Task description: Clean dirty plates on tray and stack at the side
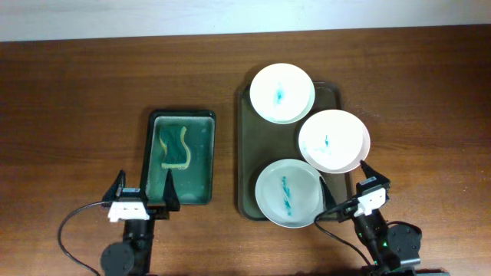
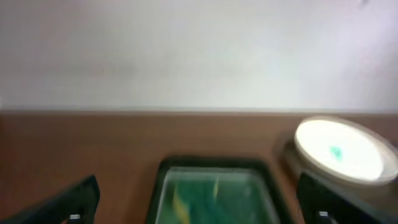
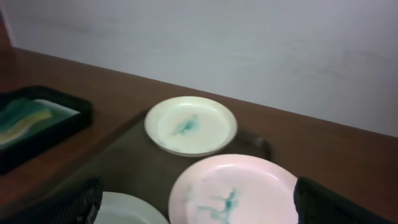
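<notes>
The dark olive tray (image 1: pixel 245 153) holds three plates with blue smears: a white one (image 1: pixel 282 93) at the far end, a pinkish one (image 1: pixel 334 140) on the right rim, and a grey-blue one (image 1: pixel 288 192) at the near end. My right gripper (image 1: pixel 347 182) is open and empty, just near of the pinkish plate. In the right wrist view the open jaws (image 3: pixel 205 205) frame the pinkish plate (image 3: pixel 233 186), with the white plate (image 3: pixel 191 124) beyond and the grey-blue plate's edge (image 3: pixel 130 211) at the bottom. My left gripper (image 1: pixel 145 190) is open and empty at the green tray's near end.
A smaller green tray (image 1: pixel 207 157) left of the olive tray holds a yellow-green sponge (image 1: pixel 176 146). The left wrist view shows this tray (image 2: pixel 214 165) between the open fingers (image 2: pixel 205 208) and the white plate (image 2: pixel 339 152) at right. A pale wall runs behind the table.
</notes>
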Motion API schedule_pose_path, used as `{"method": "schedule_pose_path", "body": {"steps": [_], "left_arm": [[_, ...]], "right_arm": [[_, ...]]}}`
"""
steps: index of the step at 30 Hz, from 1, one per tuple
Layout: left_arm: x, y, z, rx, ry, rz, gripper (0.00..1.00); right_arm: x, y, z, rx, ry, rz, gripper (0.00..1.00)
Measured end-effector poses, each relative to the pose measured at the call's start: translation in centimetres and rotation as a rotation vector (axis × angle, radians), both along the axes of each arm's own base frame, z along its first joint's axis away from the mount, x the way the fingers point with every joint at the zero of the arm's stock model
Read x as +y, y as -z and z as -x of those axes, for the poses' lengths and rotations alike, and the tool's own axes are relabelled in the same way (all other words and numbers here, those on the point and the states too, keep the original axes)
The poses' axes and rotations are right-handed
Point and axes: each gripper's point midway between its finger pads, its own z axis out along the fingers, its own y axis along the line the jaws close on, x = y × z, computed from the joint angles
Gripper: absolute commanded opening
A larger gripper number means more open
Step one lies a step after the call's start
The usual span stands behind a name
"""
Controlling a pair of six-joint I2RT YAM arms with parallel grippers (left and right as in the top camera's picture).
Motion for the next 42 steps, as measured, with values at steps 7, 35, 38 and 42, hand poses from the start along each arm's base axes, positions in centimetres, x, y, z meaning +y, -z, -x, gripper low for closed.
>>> {"method": "schedule_pose_path", "body": {"steps": [7, 35, 38, 42], "left_arm": [[-1.1, -6.2, 0.9, 0.041, 0.066, -0.004, 0.99], [-3.8, 15.6, -13.1, 1.351, 0.134, 0.079, 0.0], [-3.2, 17.4, -13.4, 1.385, 0.102, 0.076, 0.0], [-3.1, 17.5, -12.7, 1.448, 0.081, 0.075, 1.0]], "right_arm": [[1.0, -2.5, 1.4, 0.133, -0.055, -0.134, 0.98], [3.9, -5.1, -3.5, 1.065, -0.108, -0.186, 0.6], [3.9, -5.0, -3.3, 1.076, -0.107, -0.186, 0.6], [3.9, -5.0, -3.3, 1.079, -0.106, -0.187, 0.59]]}}
